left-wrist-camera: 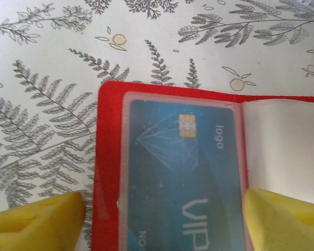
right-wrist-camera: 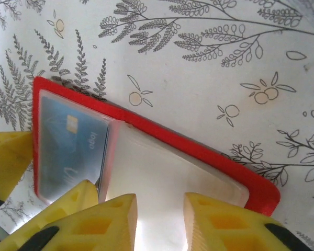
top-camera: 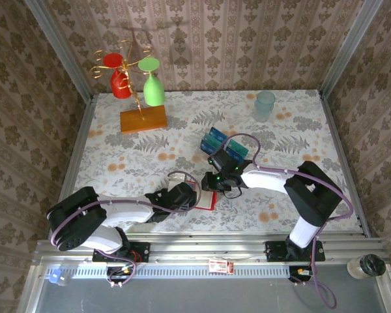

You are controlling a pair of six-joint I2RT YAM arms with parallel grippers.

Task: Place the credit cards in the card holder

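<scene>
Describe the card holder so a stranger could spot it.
Near the front middle of the floral table lies the card holder, opened flat. Unlike the clear rack of blue cards behind it, it is red, with one blue card under a clear pocket.

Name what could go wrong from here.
The left gripper straddles the card holder half that holds the blue card; closing could buckle it or drag that card out. The right gripper hangs over the empty sleeve; pressing there might shove the holder sideways.
</scene>
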